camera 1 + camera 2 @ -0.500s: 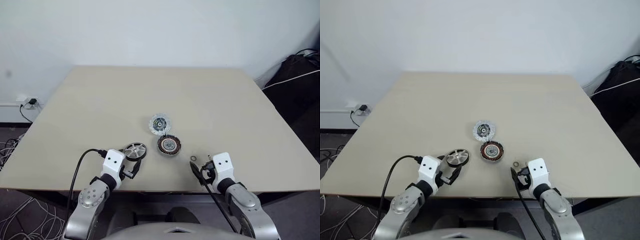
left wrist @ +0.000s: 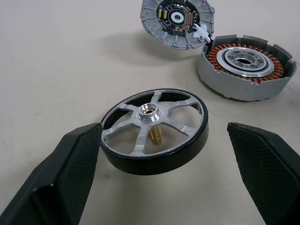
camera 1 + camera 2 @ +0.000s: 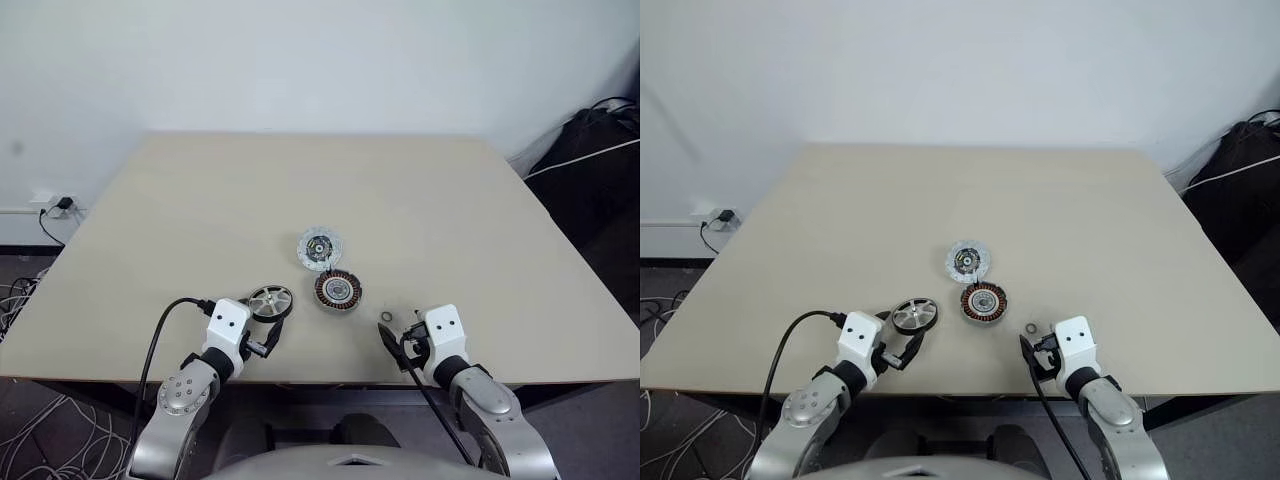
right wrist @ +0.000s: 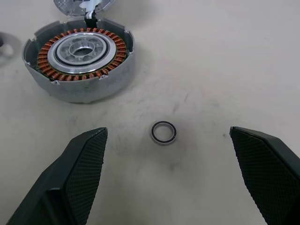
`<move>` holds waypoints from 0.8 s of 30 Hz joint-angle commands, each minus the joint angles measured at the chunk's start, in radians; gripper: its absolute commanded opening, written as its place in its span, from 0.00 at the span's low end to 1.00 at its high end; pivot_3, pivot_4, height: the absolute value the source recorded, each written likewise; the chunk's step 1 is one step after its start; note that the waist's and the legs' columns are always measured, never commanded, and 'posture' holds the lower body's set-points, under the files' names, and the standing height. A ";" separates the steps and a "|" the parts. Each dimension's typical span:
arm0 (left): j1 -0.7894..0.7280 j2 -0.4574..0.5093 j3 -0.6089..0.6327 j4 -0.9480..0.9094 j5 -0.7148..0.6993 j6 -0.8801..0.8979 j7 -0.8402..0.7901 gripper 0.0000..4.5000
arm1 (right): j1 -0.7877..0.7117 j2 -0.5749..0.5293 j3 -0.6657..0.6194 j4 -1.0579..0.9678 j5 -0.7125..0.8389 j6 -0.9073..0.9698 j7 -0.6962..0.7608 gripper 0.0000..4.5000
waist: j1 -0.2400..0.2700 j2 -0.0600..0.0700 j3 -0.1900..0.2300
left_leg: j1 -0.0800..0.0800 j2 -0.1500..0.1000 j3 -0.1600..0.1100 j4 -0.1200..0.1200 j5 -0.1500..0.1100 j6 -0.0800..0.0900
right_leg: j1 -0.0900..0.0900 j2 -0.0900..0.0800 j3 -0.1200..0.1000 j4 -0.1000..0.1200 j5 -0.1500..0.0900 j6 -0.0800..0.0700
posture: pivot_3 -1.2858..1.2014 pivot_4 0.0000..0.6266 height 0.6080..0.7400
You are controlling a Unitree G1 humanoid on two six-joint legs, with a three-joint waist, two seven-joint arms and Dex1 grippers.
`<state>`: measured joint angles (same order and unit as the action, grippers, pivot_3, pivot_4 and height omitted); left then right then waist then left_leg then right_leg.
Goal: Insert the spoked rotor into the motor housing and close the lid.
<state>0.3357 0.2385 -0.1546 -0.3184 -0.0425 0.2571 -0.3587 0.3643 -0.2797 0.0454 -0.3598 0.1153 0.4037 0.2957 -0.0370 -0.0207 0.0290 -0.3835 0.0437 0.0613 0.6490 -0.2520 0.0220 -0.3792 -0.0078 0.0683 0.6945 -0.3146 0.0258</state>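
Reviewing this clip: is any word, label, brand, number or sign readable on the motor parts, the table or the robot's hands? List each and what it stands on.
No readable text in these frames.
Pale silver round lid: small components on its inner face, any markings too small to read.
Grey motor housing with copper windings: no lettering visible.
Black-rimmed silver spoked rotor: no lettering visible.
Small dark ring on the beige table: unmarked.

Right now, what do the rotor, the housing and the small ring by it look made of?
Rotor: bright machined metal spokes and hub, glossy black rim, brass-coloured shaft beneath.
Housing: matte grey metal shell, probably aluminium, with copper-coloured windings around a polished steel-like centre.
Ring: thin, dark with silvery edges; metal or rubber-lined, unclear.
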 commanded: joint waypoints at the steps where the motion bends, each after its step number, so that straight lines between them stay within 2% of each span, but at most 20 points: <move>1: -0.022 -0.007 -0.004 -0.013 -0.007 -0.016 0.004 1.00 | -0.061 0.022 0.016 0.027 -0.028 0.017 -0.037 0.99 | -0.001 0.000 0.000 | 0.000 0.000 0.000 0.000 0.000 0.000 | 0.000 0.000 0.000 0.000 0.000 0.000 | 0.52 0.00 1.00; 18: -0.046 0.007 -0.006 0.013 -0.003 -0.031 -0.001 1.00 | -0.181 0.106 -0.002 0.276 -0.016 -0.012 -0.050 0.99 | -0.002 -0.002 -0.001 | 0.002 0.000 0.001 0.001 -0.001 0.001 | 0.002 0.000 0.000 -0.001 0.001 0.001 | 0.52 0.00 1.00; 21: -0.046 0.008 -0.006 0.015 -0.002 -0.033 -0.002 1.00 | -0.179 0.109 0.004 0.290 -0.026 -0.016 -0.051 0.87 | -0.003 -0.003 -0.002 | 0.003 0.000 0.001 0.001 -0.001 0.001 | 0.003 -0.001 0.001 -0.001 0.001 0.001 | 0.52 0.00 1.00; 24: -0.046 0.008 -0.004 0.018 -0.001 -0.036 0.000 1.00 | -0.171 0.112 0.004 0.283 -0.027 -0.018 -0.053 0.66 | -0.003 -0.003 -0.002 | 0.003 0.000 0.001 0.001 -0.001 0.001 | 0.003 -0.002 0.000 -0.001 0.001 0.001 | 0.52 0.00 1.00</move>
<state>0.3022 0.2436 -0.1643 -0.2865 -0.0417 0.2476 -0.3587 0.1922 -0.1722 0.0490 -0.0783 0.0845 0.3863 0.2409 -0.0398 -0.0238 0.0266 -0.3808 0.0433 0.0626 0.6496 -0.2526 0.0231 -0.3767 -0.0093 0.0686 0.6939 -0.3139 0.0264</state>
